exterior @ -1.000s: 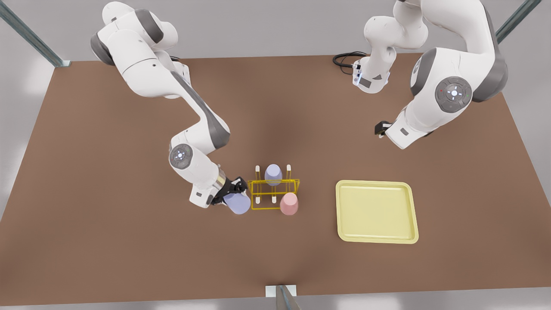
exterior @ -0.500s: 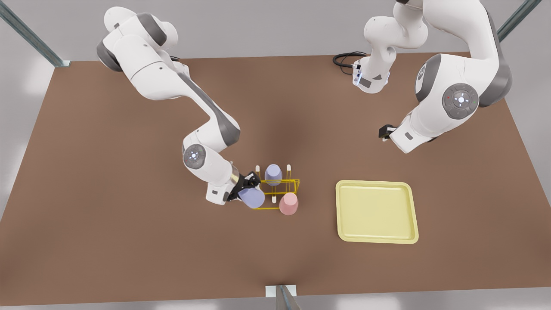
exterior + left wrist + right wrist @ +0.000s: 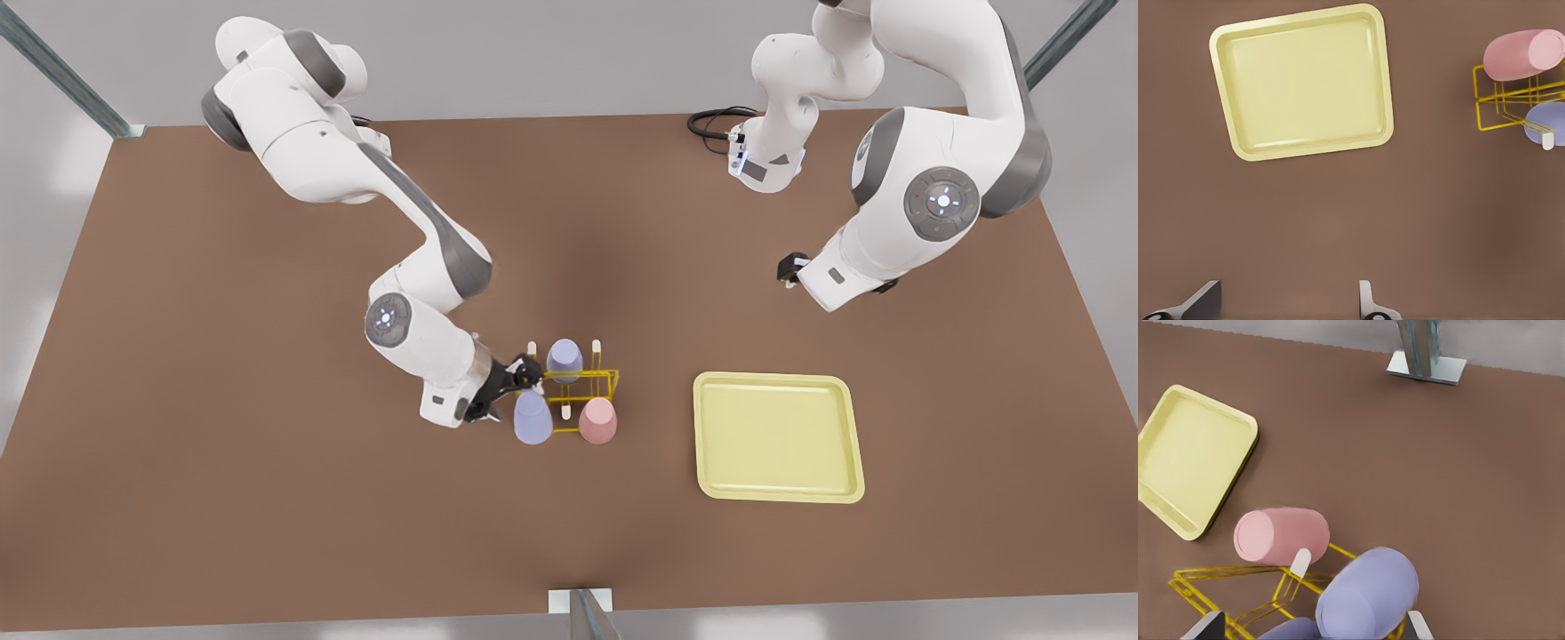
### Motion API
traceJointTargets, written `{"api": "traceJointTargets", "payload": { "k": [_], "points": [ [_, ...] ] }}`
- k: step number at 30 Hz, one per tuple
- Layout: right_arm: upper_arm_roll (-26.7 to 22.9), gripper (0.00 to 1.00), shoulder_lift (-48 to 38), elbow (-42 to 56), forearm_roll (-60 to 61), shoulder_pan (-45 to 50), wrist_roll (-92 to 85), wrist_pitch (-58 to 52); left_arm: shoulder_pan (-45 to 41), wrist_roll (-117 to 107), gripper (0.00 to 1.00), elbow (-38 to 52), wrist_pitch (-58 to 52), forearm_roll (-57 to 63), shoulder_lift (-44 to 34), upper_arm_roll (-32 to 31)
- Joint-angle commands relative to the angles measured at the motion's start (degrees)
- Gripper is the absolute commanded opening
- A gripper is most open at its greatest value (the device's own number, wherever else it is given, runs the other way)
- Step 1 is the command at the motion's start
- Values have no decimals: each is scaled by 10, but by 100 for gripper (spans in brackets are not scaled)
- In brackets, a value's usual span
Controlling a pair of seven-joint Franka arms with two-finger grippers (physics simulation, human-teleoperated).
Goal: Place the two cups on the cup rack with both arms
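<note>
While viewed from the front, found right gripper [image 3: 514,380] at nine o'clock of the cup rack [image 3: 587,384], jaws apart and clamped on nothing. Noted lavender cup [image 3: 532,418] just beside it on the rack's seven o'clock peg, pink cup [image 3: 597,420] at five o'clock, second lavender cup [image 3: 564,359] at twelve. Recorded left gripper [image 3: 787,267] waiting well apart at two o'clock, jaws apart, beyond the yellow tray [image 3: 779,384] on the bench [image 3: 222,498].

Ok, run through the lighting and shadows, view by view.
Front view: soft even light, with a darker band on the table beyond the cup rack, which is next to the right gripper. Left wrist view: flat light, pale sheen inside the tray, left gripper open. Right wrist view: thin dark shadow under the tray's edge.
</note>
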Motion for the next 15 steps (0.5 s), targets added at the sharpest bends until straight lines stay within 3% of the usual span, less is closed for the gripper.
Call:
{"api": "traceJointTargets", "payload": {
  "k": [1,3,6,8,11,15],
  "points": [
    [-5,100,-9,49,7,-28,7,-168,-3,-11,100,1,-2,2,-1,-8],
    [-50,100,-77,52,-79,-53,4,-322,-3,-14,100,1,-2,2,-1,-9],
    [-199,100,-140,70,-157,-65,-36,-476,-3,-14,100,1,-1,4,-1,-8],
    [-210,100,-233,26,-174,-82,-100,-511,-3,-14,100,1,-1,4,-1,-8],
    [-208,100,-350,-116,-168,-106,-101,-468,-3,-14,100,1,-1,7,-1,-8],
    [-206,100,-368,-147,-162,-107,-102,-452,-2,-14,100,1,-3,7,-1,-8]
  ]
}}
